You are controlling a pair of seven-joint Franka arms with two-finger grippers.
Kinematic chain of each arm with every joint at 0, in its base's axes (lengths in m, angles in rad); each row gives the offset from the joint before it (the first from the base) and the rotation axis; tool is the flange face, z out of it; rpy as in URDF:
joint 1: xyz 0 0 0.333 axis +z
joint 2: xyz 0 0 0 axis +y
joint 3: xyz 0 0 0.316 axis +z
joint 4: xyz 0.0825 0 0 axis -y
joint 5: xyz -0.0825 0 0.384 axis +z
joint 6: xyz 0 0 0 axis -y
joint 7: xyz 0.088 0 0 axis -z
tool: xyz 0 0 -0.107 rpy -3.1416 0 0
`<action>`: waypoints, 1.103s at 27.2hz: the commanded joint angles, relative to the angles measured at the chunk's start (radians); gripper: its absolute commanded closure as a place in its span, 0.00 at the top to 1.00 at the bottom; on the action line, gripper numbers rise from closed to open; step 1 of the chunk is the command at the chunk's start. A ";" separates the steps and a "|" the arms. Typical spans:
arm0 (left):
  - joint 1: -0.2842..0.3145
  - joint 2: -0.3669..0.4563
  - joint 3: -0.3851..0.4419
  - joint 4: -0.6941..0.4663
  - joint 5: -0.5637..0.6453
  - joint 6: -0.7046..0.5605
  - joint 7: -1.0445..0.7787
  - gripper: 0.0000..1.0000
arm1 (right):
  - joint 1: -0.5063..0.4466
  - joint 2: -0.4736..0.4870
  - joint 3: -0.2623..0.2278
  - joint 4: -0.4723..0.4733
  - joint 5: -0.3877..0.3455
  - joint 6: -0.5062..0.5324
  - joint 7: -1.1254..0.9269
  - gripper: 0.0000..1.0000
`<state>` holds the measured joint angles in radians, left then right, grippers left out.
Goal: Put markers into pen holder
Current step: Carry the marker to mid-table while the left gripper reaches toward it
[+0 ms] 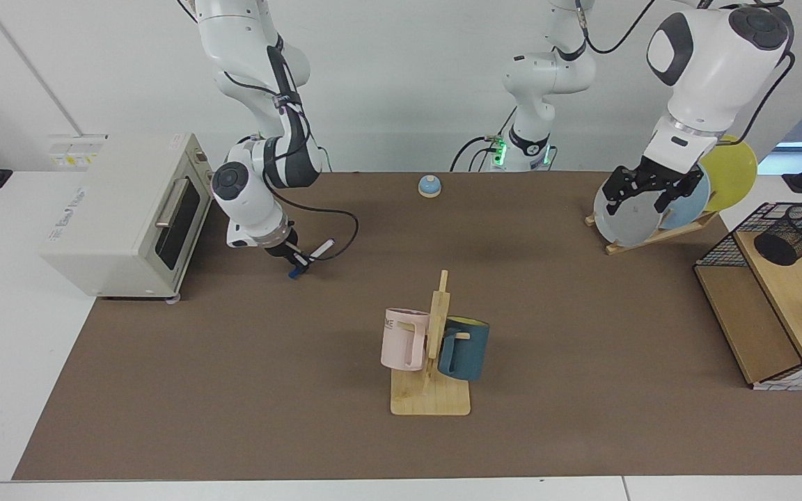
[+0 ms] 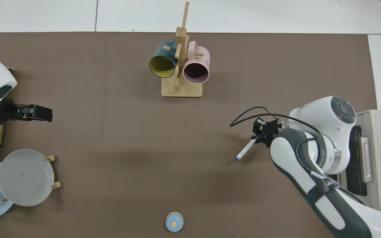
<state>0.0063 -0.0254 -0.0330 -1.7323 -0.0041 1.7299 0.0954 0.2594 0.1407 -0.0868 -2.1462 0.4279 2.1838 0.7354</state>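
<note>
Right hand (image 1: 296, 261) is clamped on the marker (image 1: 312, 255), lifted off the surface at far left, its long axis slanting. Pen holder (image 1: 791, 234) sits on the rack (image 1: 725, 250) far right, nearer the waiting left hand (image 1: 645, 195), fingers apart.
</note>
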 commanded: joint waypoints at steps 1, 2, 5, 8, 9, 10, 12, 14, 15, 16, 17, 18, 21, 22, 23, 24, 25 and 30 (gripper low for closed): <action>-0.005 -0.013 0.004 -0.016 0.004 0.020 0.234 1.00 | -0.005 0.010 0.002 0.097 0.118 -0.084 0.041 0.00; -0.008 -0.011 0.004 -0.015 0.006 0.023 0.295 1.00 | -0.002 0.011 0.002 0.118 0.136 -0.096 0.067 0.00; -0.008 -0.011 0.004 -0.016 0.006 0.030 0.420 1.00 | 0.015 0.028 0.002 0.187 0.199 -0.121 0.169 0.00; -0.012 -0.011 0.004 -0.016 0.006 0.031 0.492 1.00 | 0.066 0.037 0.002 0.245 0.290 -0.118 0.271 0.00; -0.014 -0.011 0.004 -0.016 0.006 0.027 0.509 1.00 | 0.089 0.039 0.001 0.262 0.311 -0.116 0.300 0.00; -0.014 -0.011 0.004 -0.016 0.006 0.026 0.527 1.00 | 0.107 0.040 0.001 0.272 0.319 -0.111 0.317 0.00; -0.022 -0.011 -0.001 -0.023 0.007 0.016 0.630 1.00 | 0.132 0.039 0.002 0.285 0.334 -0.102 0.343 0.00; -0.057 -0.022 -0.004 -0.049 0.004 0.014 0.774 1.00 | 0.156 0.042 0.002 0.308 0.368 -0.095 0.384 0.00; -0.071 -0.024 -0.004 -0.050 0.004 0.013 0.818 1.00 | 0.170 0.045 0.002 0.316 0.388 -0.085 0.406 0.00; -0.081 -0.024 -0.005 -0.050 0.004 0.010 0.834 1.00 | 0.187 0.048 0.002 0.324 0.403 -0.072 0.429 0.00; -0.088 -0.025 -0.005 -0.052 0.004 0.007 0.837 1.00 | 0.204 0.051 0.001 0.333 0.417 -0.058 0.450 0.00; -0.091 -0.027 -0.005 -0.052 0.004 -0.001 0.836 1.00 | 0.222 0.054 0.001 0.341 0.428 -0.040 0.475 0.00; -0.107 -0.027 -0.007 -0.052 0.004 -0.001 0.857 1.00 | 0.270 0.059 0.001 0.345 0.433 0.025 0.545 0.00; -0.114 -0.027 -0.007 -0.052 0.004 0.003 0.877 1.00 | 0.288 0.059 0.001 0.345 0.434 0.055 0.571 0.00; -0.121 -0.027 -0.007 -0.052 0.004 0.011 0.914 1.00 | 0.300 0.059 0.002 0.345 0.434 0.074 0.587 0.00; -0.135 -0.025 -0.005 -0.052 0.004 0.017 0.969 1.00 | 0.317 0.060 0.001 0.345 0.436 0.095 0.602 0.00; -0.147 -0.024 -0.005 -0.052 0.004 0.023 1.018 1.00 | 0.331 0.059 0.002 0.345 0.436 0.109 0.616 0.00; -0.202 -0.028 -0.007 -0.053 0.004 0.036 1.132 1.00 | 0.395 0.059 0.002 0.345 0.439 0.171 0.682 0.00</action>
<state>-0.1409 -0.0261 -0.0520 -1.7558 -0.0048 1.7454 1.1335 0.6075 0.1849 -0.0787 -1.8205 0.8431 2.3008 1.3560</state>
